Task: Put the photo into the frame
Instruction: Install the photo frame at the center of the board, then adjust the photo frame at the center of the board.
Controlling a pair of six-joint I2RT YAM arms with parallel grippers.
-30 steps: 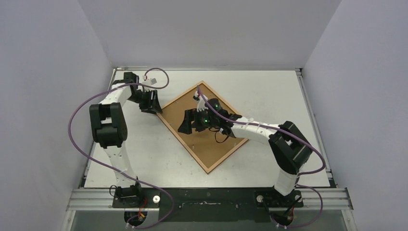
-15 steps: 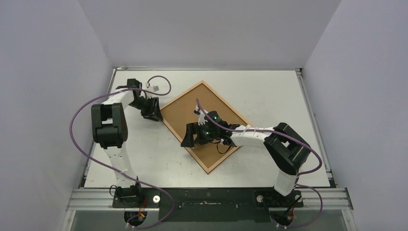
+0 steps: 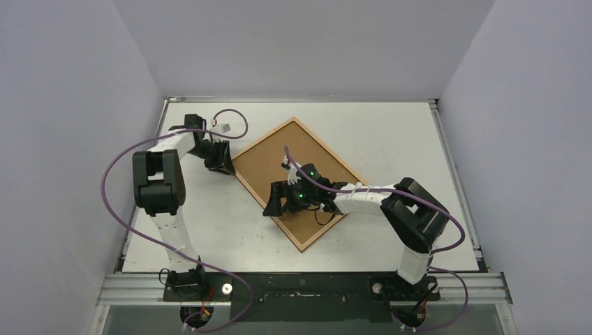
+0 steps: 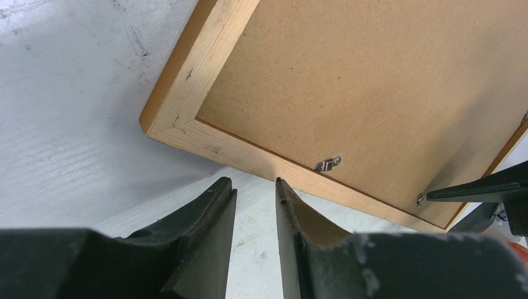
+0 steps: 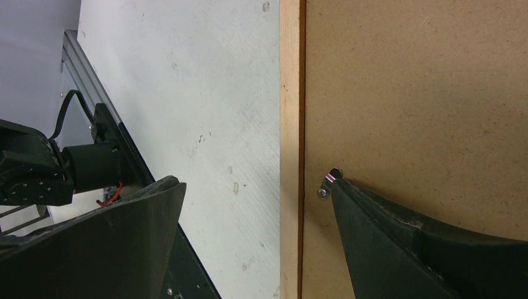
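The frame [image 3: 305, 243] lies face down on the table, turned like a diamond, with a brown backing board [image 3: 269, 157] filling its rear. The photo is hidden. My left gripper [image 3: 220, 162] sits low on the table just off the frame's left corner [image 4: 202, 68]; its jaws [image 4: 253, 184] stand a narrow gap apart with only bare table between them. My right gripper [image 3: 279, 199] is open wide across the frame's near-left rail [image 5: 290, 93]. One fingertip [image 5: 348, 199] rests on the backing beside a small metal clip [image 5: 328, 180]; the other hangs over the table.
Another metal clip [image 4: 327, 164] holds the backing along the rail facing my left gripper. Purple cables [image 3: 105, 181] loop beside the left arm. The table's metal rail [image 3: 300, 286] and the arm bases run along the near edge; grey walls close in the sides.
My right gripper has moved from the middle of the backing toward the frame's near-left rail. The left gripper's jaws have narrowed and it has shifted slightly nearer. The frame has not moved.
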